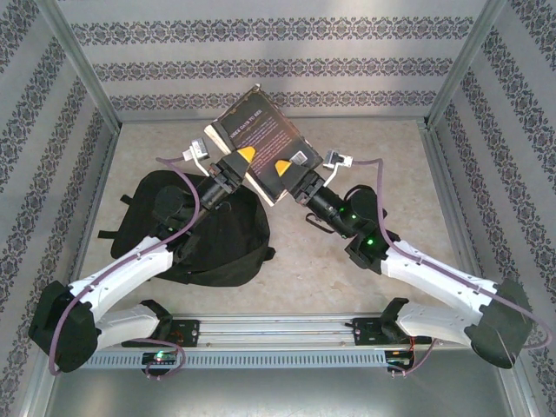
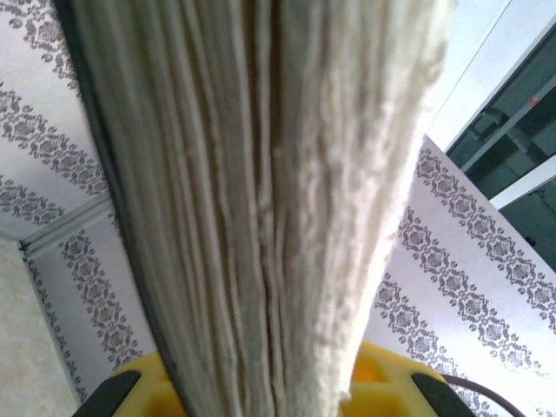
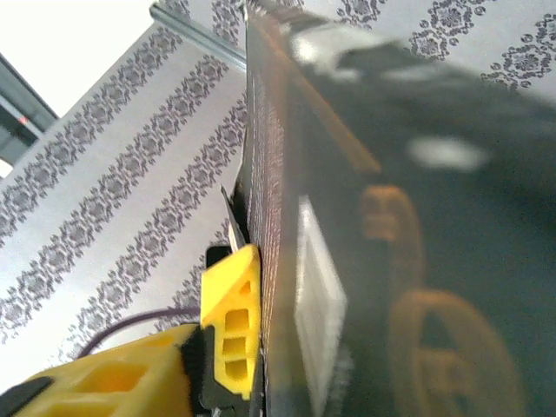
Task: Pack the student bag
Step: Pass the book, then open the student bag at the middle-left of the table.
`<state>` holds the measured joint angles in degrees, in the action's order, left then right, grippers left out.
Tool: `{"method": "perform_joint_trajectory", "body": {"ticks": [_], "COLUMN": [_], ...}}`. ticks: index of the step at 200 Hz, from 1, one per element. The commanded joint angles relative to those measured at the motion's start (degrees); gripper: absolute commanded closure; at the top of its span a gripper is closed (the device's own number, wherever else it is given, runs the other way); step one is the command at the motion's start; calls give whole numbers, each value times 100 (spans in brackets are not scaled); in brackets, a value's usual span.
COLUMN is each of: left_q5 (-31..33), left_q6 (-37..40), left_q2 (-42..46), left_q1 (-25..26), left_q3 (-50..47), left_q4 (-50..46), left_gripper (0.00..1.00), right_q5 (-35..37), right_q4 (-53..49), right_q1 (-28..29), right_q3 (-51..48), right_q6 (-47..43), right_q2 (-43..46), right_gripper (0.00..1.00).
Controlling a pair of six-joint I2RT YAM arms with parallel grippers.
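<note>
Top external: left tool (image 1: pixel 245 160) and right tool (image 1: pixel 283 169) clamp the black book (image 1: pixel 257 135), print illegible.

White print lines the black book cover (image 1: pixel 261 143) — too small and blurred to read.

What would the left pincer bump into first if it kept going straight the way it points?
The book: its pages sit clamped in the left pincer. Past the book, the line seems to lead to the patterned back wall, though depth is hard to judge.
</note>
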<state>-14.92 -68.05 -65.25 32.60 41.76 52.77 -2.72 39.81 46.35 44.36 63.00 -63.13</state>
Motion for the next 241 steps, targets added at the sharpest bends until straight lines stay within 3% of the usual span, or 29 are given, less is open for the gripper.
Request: {"method": "perform_joint_trajectory", "body": {"ticks": [1, 57, 75, 89, 119, 151, 168, 193, 215, 241], "left_q5": [347, 387, 519, 646, 819, 1307, 1715, 2398, 2460, 2526], "left_q6": [-38, -40, 143, 493, 1628, 2594, 2757, 2315, 1804, 1457], "left_q2": [100, 317, 645, 1047, 1581, 1302, 1034, 244, -754, -1368], "left_q1": [135, 238, 238, 229, 229, 229, 238, 238, 261, 408], "left_q3": [-55, -214, -312, -293, 269, 1030, 1329, 1959, 2591, 2940], "left_q4": [793, 335, -589, -1814, -5203, -8049, -8904, -10078, -10978, -11193], "left_gripper": [100, 97, 68, 57, 54, 49, 44, 39, 33, 26], "right_q5": [334, 328, 348, 405, 538, 521, 544, 871, 393, 180], "right_q4": [604, 432, -136, -1031, -2868, -4556, -5279, -6366, -7204, -7313], "right_q1": [61, 47, -55, -167, -406, -615, -665, -690, -1023, -1093], "right_q3": [288, 163, 39, -8, -217, -289, -143, 324, 784, 848], "right_q6": [-211, -266, -462, -639, -1001, -1249, -1396, -1475, -1210, -1135], "right_q2": [-73, 0, 319, 698, 1584, 2222, 2289, 2026, 1443, 1139], "right_gripper": [60, 100, 100, 100, 100, 100, 100, 100, 100, 100]}}
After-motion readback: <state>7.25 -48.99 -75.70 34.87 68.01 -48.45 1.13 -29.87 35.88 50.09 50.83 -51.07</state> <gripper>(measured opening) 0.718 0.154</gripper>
